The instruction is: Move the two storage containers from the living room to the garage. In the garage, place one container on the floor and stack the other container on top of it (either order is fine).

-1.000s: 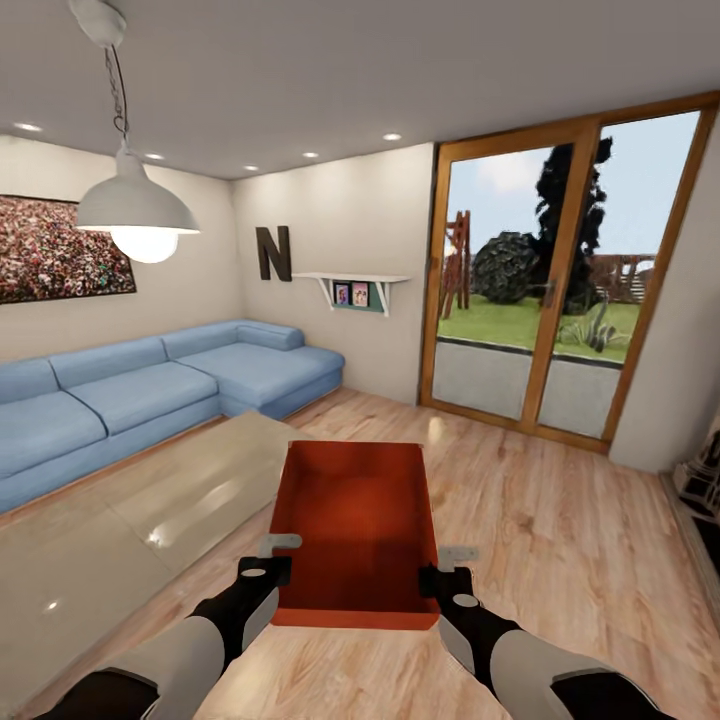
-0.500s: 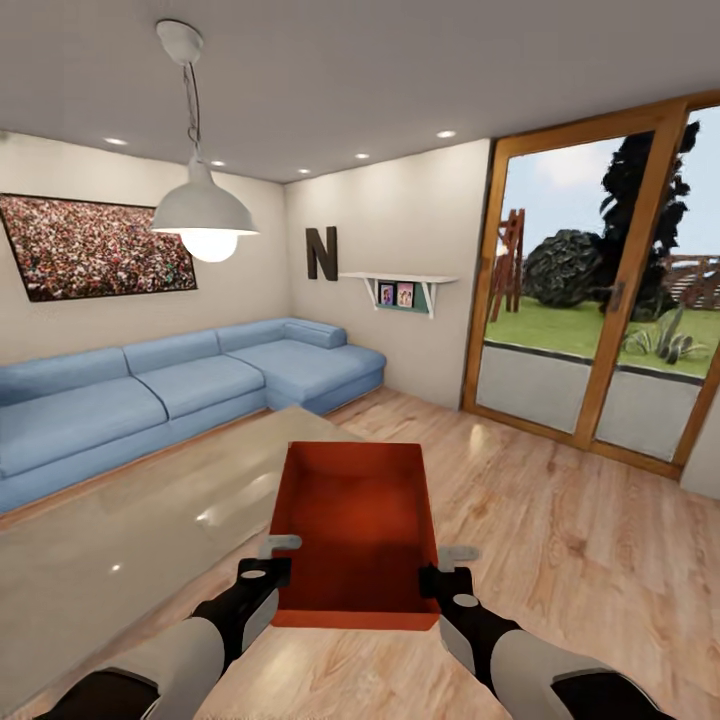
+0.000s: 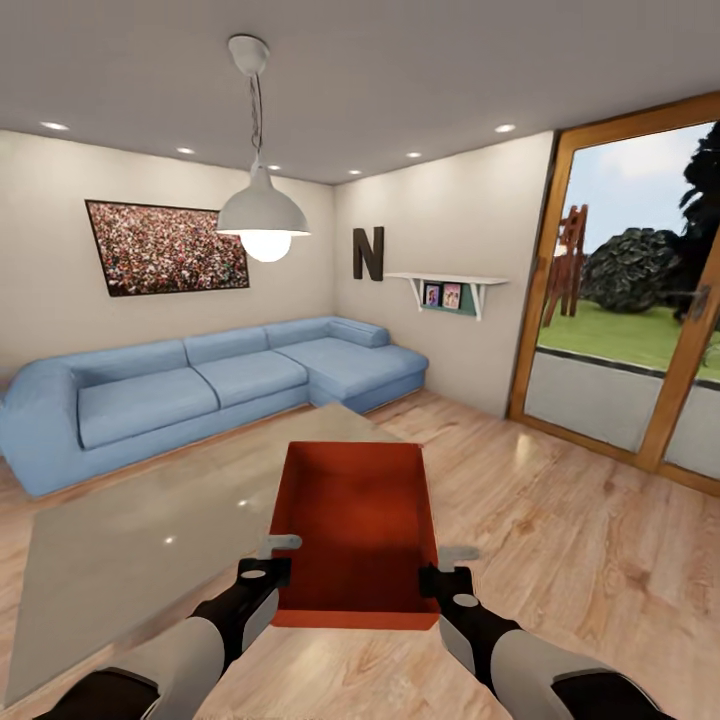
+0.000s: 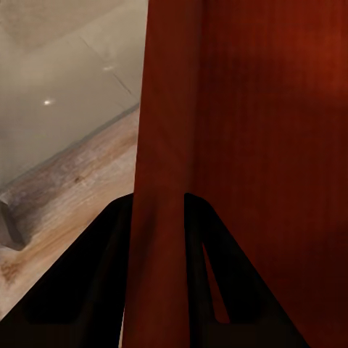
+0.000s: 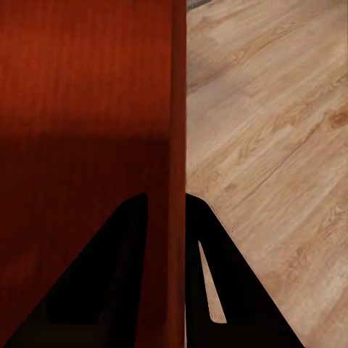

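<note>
One orange-red storage container [image 3: 355,530], lidless and empty, hangs in front of me above the living room's wood-plank flooring. My left gripper [image 3: 268,572] is shut on its left wall, and the left wrist view shows that wall [image 4: 163,181] pinched between the dark fingers [image 4: 109,275]. My right gripper [image 3: 440,578] is shut on the right wall, seen close up as the container's wall [image 5: 177,145] between the two fingers [image 5: 210,261]. The container sits level between both arms.
A glass coffee table [image 3: 150,540] lies low at my left, its corner close to the container. Behind it stands a blue corner sofa [image 3: 210,385]. Wood-framed glass doors [image 3: 640,340] fill the right wall. A pendant lamp [image 3: 262,215] hangs ahead. Open plank floor [image 3: 570,560] stretches right.
The whole view has swung to the left: sofa, lamp, doors and wall picture slide rightward in the picture. The container and both grippers keep their place before me.
</note>
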`<state>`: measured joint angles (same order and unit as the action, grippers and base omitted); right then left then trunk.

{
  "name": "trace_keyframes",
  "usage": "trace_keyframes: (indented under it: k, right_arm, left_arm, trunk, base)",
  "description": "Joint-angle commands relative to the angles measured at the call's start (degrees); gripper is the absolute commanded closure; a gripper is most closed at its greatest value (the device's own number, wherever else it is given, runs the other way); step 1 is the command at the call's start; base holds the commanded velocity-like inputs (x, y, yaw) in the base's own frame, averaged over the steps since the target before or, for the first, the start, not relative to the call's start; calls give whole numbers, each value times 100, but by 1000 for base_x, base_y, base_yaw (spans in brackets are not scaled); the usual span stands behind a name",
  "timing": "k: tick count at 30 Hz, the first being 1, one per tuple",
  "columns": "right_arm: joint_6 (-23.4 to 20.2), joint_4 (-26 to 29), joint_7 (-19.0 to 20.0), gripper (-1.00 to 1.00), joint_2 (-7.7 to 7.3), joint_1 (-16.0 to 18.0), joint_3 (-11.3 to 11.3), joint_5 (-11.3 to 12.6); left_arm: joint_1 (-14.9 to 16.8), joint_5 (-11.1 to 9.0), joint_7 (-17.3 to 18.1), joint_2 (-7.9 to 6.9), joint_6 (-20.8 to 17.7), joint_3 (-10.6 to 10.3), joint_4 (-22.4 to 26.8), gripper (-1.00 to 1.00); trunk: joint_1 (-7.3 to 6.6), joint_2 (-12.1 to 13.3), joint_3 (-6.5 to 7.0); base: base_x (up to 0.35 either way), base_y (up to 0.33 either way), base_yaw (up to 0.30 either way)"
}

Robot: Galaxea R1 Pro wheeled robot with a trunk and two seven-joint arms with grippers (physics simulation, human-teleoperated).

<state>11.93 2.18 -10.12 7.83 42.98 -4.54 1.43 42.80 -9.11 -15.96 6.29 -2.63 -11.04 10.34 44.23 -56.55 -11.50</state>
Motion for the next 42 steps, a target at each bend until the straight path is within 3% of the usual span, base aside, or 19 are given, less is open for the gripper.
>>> trace_keyframes:
  k: [1, 42]
  right_arm:
    - [20, -24, -45, 100, 0, 0, 138, 59]
    - [20, -24, -52, 100, 2, 0, 138, 59]
  left_arm:
    - [9, 91, -153, -5, 404, 313, 82, 100]
    - [9, 93, -153, -5, 404, 313, 82, 100]
  trunk:
    - [1, -6, -8]
    - [1, -6, -8]
  base:
    - [0, 0, 300]
    - [0, 0, 300]
